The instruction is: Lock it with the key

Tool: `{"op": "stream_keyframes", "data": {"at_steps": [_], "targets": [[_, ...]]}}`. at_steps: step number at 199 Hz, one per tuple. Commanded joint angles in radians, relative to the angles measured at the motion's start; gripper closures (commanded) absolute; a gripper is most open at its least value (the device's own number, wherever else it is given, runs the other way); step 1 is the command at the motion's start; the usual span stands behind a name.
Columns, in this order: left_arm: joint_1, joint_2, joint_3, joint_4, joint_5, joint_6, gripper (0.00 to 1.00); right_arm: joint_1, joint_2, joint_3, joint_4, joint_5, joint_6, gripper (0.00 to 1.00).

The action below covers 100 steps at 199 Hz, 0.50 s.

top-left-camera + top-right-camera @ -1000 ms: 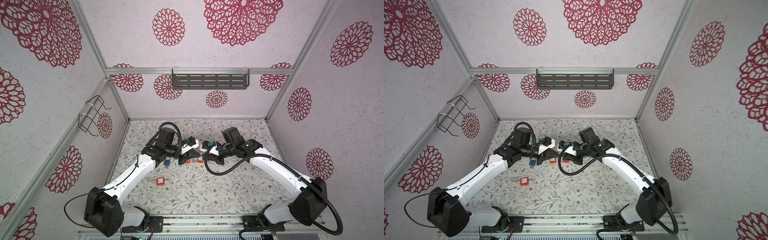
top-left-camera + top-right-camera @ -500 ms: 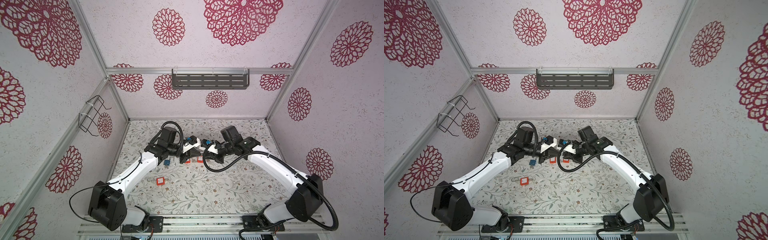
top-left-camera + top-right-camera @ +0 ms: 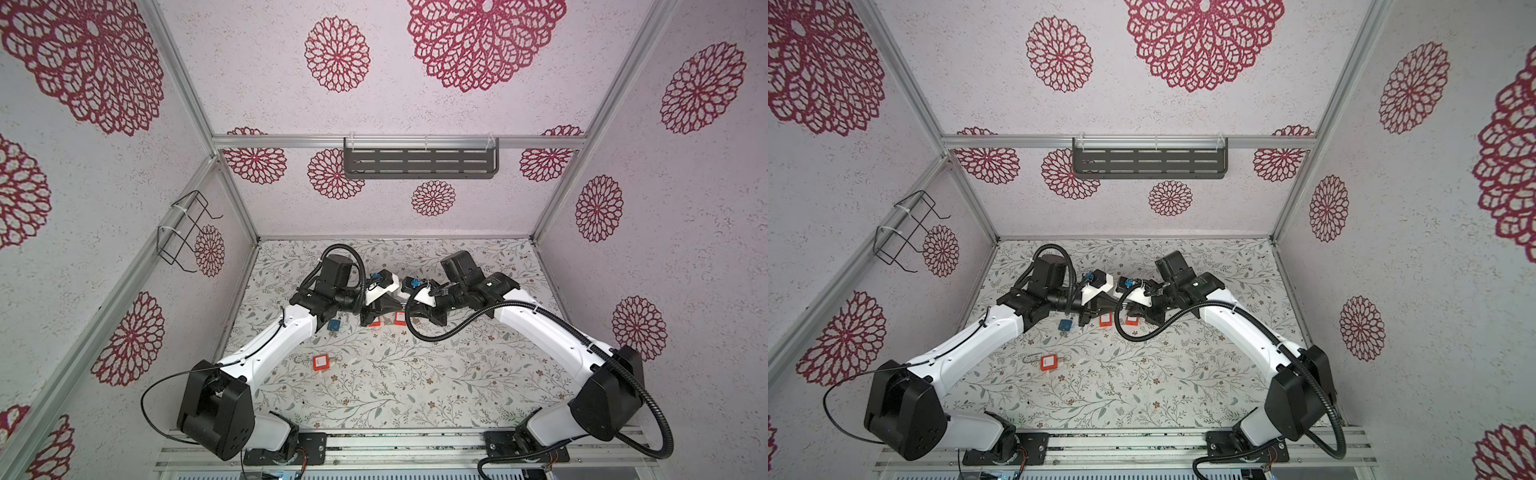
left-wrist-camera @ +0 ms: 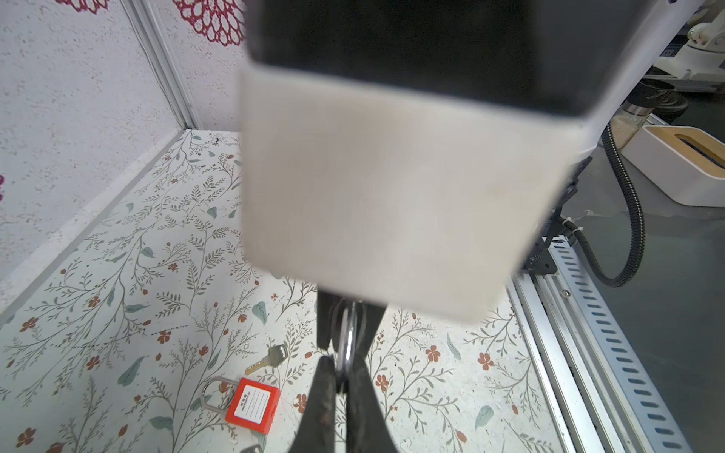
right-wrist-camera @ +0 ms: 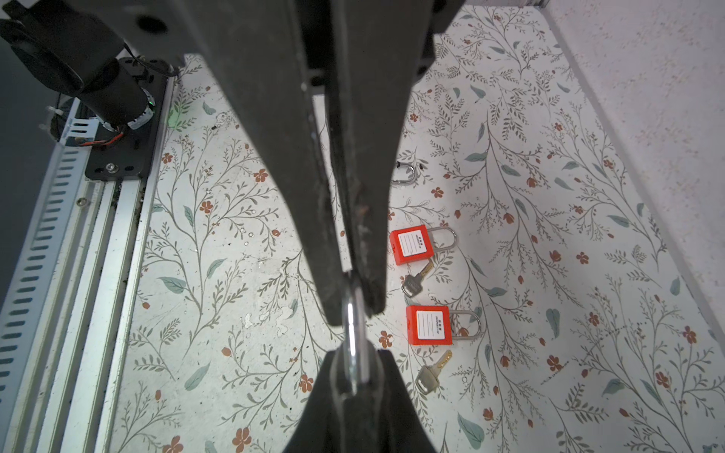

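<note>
My two grippers meet tip to tip above the middle of the floral table. In the left wrist view the left gripper point(image 4: 340, 370) is shut on a thin chrome piece point(image 4: 347, 337) seen edge-on. The right gripper point(image 5: 355, 366) is shut on the same chrome piece point(image 5: 353, 321) from the other end. I cannot tell whether it is a key or a shackle. In a top view the left gripper point(image 3: 392, 308) and right gripper point(image 3: 415, 312) hang over two red padlocks point(image 3: 375, 322) point(image 3: 400, 318). Loose keys point(image 5: 414, 284) point(image 5: 429, 376) lie beside these locks.
A blue padlock point(image 3: 333, 325) lies by the left forearm. A third red padlock point(image 3: 321, 362) with a key point(image 4: 268, 359) sits nearer the front. The aluminium rail point(image 3: 395, 451) runs along the front edge. A grey shelf point(image 3: 419, 162) and a wire rack point(image 3: 187, 230) hang on the walls.
Both grippers have stayed shut and joined at the tips. The pair has drifted slightly toward the back, and the left arm's shoulder has turned a little.
</note>
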Motion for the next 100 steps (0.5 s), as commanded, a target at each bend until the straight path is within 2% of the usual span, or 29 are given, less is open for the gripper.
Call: {"op": "stream_keyframes", "data": {"at_steps": [1, 15, 37, 66, 100], "targets": [[0.005, -0.045, -0.010, 0.029, 0.091, -0.017, 1.00, 0.011, -0.059, 0.010, 0.078, -0.007, -0.001, 0.83], [0.020, -0.056, -0.008, 0.024, 0.093, -0.018, 1.00, 0.006, -0.072, -0.006, 0.063, 0.012, 0.001, 0.61], [0.038, -0.064, 0.000, 0.025, 0.093, -0.029, 1.00, 0.005, -0.090, -0.028, 0.049, 0.036, -0.007, 0.48], [0.060, -0.070, 0.013, 0.028, 0.097, -0.039, 1.00, 0.005, -0.109, -0.035, 0.006, 0.058, -0.008, 0.41], [0.079, -0.081, 0.021, 0.007, 0.109, -0.021, 1.00, 0.001, -0.192, -0.092, -0.012, 0.100, 0.013, 0.41]]}}
